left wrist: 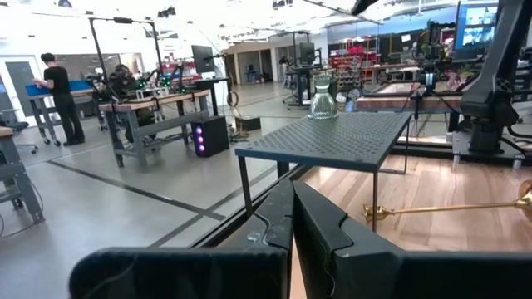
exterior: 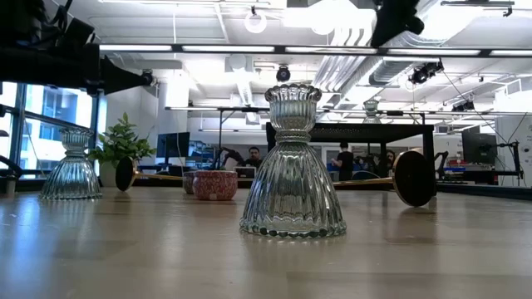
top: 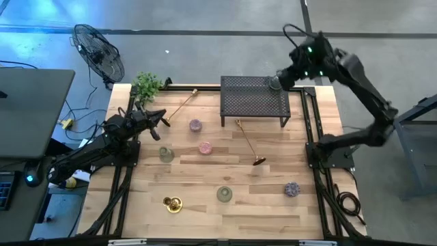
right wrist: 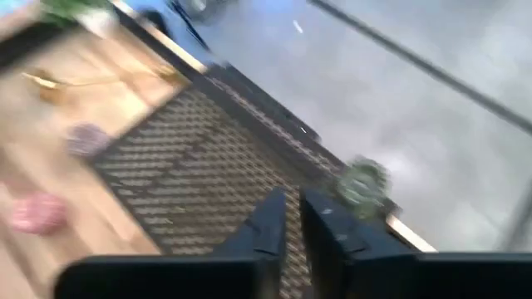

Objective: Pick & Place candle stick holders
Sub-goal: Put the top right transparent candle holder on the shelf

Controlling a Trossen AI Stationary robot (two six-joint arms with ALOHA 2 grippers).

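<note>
Clear ribbed glass holder [exterior: 293, 166], upright, flared base.

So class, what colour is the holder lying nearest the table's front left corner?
Shiny gold; the holder shows best in the high view.

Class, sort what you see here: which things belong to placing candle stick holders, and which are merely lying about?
Belonging to the job:
clear glass holder on the rack
two brass sticks
pink cups
grey-green glass cups
short gold holder
black mesh rack

Just lying about:
potted plant
floor fan
</note>
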